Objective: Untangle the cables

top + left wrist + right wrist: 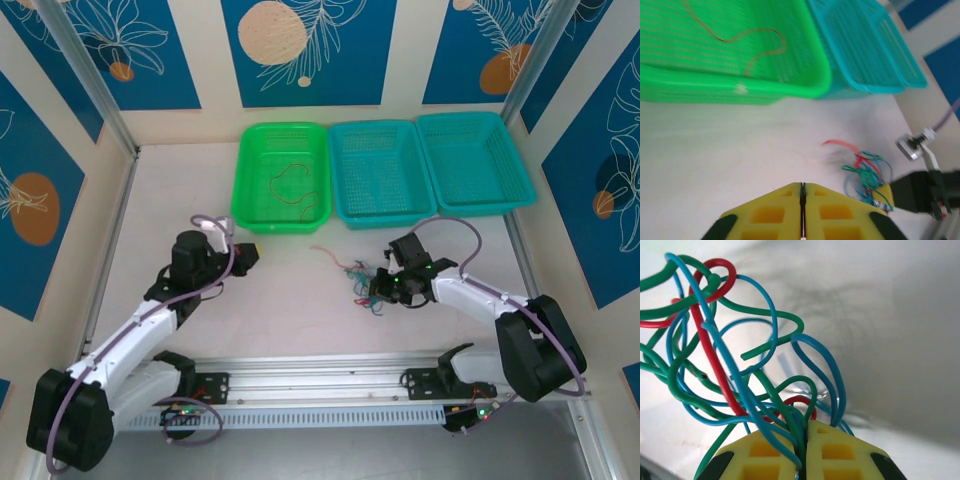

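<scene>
Scene: a white table [290, 310] with three plastic baskets lined up along its far edge and two robot arms reaching in from the near side.

Cables: a tangle of thin red, blue and green cables [360, 275] [865, 172] [740, 365] lies on the table right of centre, in front of the gap between the green basket and the middle basket. One red strand trails out from the knot toward the left.

Right gripper: the right gripper [378, 285] [802, 440] sits low at the right edge of the tangle. Its yellow fingers [765, 455] are pressed nearly together with several green and blue strands pinched in the seam between them, and the loops fan up and out from there.

Left gripper: the left gripper [248, 257] [802, 187] hangs over bare table to the left of the tangle, well apart from it. Its jaws are together, a thin dark line between the pads, with nothing caught in them.

Green basket: the green basket [283, 127] [740, 90] is the leftmost of the row. A loose red wire [290, 185] [750, 37] lies curled on its floor.

Teal baskets: the middle teal basket [380, 125] touches the green one, and the right teal basket [470, 116] touches the middle one.
</scene>
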You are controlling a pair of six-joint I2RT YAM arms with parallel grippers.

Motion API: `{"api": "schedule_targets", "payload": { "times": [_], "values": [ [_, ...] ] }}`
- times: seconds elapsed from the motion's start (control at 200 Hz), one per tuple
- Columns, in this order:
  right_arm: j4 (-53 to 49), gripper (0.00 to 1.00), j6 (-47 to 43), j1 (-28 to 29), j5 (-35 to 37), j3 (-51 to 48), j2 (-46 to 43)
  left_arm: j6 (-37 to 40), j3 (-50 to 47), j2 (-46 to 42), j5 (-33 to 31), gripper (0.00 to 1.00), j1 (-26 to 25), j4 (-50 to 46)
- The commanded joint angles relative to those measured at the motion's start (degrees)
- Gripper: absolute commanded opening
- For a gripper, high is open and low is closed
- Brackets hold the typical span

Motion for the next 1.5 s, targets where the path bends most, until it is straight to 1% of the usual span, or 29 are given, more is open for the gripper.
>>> {"api": "schedule_targets", "payload": {
  "times": [0.0, 0.04, 0.1, 0.185, 0.25, 0.34, 0.395, 0.47, 0.53, 0.575, 0.61, 0.675, 0.71, 0.735, 0.785, 0.81, 0.87, 0.945, 1.01, 1.105, 1.19, 1.335, 1.435, 1.495],
  "values": [
    [-2.07, 0.03, -7.72, 4.21, -2.47, 4.18, -1.03, 0.95, 0.72, 0.21, 5.84, 0.29, -4.49, 5.53],
    [-2.18, 0.03, -8.46, 5.44, -2.67, 5.15, -0.78, -0.97, 0.57, 0.32, 3.74, 0.35, -5.79, 5.35],
    [-1.88, 0.03, -8.29, 6.84, -2.58, 6.48, -0.04, -7.14, -1.01, 1.06, 1.21, 0.41, -6.60, 8.22],
    [-1.57, 0.03, -6.99, 7.75, -2.44, 7.99, 1.56, -17.10, -4.46, 2.46, -2.34, 0.45, -8.07, 14.45],
    [-1.32, 0.03, -6.17, 8.17, -2.77, 9.07, 2.87, -21.16, -6.36, 3.47, -4.26, 0.47, -9.97, 19.01],
    [-0.62, 0.03, -5.50, 8.65, -3.73, 10.21, 4.48, -22.48, -6.70, 4.34, -7.22, 0.49, -13.36, 21.78],
    [-0.38, 0.03, -5.13, 8.91, -4.07, 10.87, 5.32, -22.48, -6.36, 5.01, -8.50, 0.54, -15.08, 22.91],
    [-0.25, 0.02, -4.88, 9.37, -4.61, 11.61, 6.01, -22.95, -5.73, 6.54, -10.86, 0.65, -16.63, 22.95],
    [-0.03, 0.02, -4.31, 9.58, -4.71, 11.85, 6.16, -24.26, -5.71, 8.14, -13.39, 0.77, -17.55, 22.89],
    [0.39, 0.02, -3.88, 9.71, -5.22, 11.86, 6.13, -24.61, -5.89, 9.90, -14.56, 0.83, -18.03, 24.21],
    [0.85, 0.02, -3.50, 9.97, -5.66, 11.84, 6.11, -24.83, -5.76, 11.45, -15.26, 0.85, -18.26, 25.48],
    [1.86, 0.02, -2.84, 10.53, -6.50, 11.38, 5.84, -25.65, -5.28, 14.50, -16.32, 0.85, -18.62, 28.07],
    [2.43, 0.02, -2.57, 10.89, -6.90, 11.21, 5.74, -26.29, -4.79, 16.17, -17.04, 0.84, -18.77, 29.18],
    [2.71, 0.02, -2.40, 11.26, -7.18, 11.23, 5.78, -26.67, -4.46, 17.24, -17.42, 0.81, -18.92, 30.19],
    [3.07, 0.02, -2.21, 11.88, -7.34, 11.10, 5.89, -27.36, -4.03, 19.07, -17.92, 0.69, -18.94, 32.60],
    [3.17, 0.02, -2.15, 12.19, -7.22, 11.07, 6.02, -27.55, -3.80, 19.97, -18.14, 0.62, -19.03, 33.87],
    [3.09, 0.03, -1.80, 12.78, -6.42, 11.00, 6.50, -27.79, -3.43, 21.13, -18.84, 0.41, -19.05, 36.27],
    [2.37, 0.03, -1.35, 13.20, -5.09, 11.05, 7.60, -27.38, -3.09, 20.90, -20.28, 0.17, -19.15, 36.23],
    [1.52, 0.05, -0.56, 13.48, -3.32, 10.90, 8.43, -26.63, -3.21, 19.40, -21.60, 0.00, -19.10, 34.47],
    [-1.49, 0.13, 2.38, 13.21, 3.31, 10.67, 9.68, -24.97, -3.89, 15.29, -23.42, 0.00, -19.08, 30.40],
    [-5.26, 0.13, 4.60, 11.70, 8.01, 10.61, 10.81, -22.27, -4.31, 9.21, -25.69, 0.00, -18.87, 23.81],
    [-8.19, 0.12, 6.56, 7.60, 9.98, 8.91, 10.53, -17.15, -3.60, -2.51, -33.13, 0.00, -18.53, 7.40],
    [-8.96, 0.12, 6.92, 4.61, 9.85, 7.76, 9.20, -15.91, -4.16, -8.41, -36.62, 0.00, -17.20, 0.40],
    [-9.31, 0.11, 7.16, 2.85, 9.87, 7.02, 7.89, -15.90, -4.80, -10.96, -37.55, 0.00, -15.97, -1.85]
  ]
}}
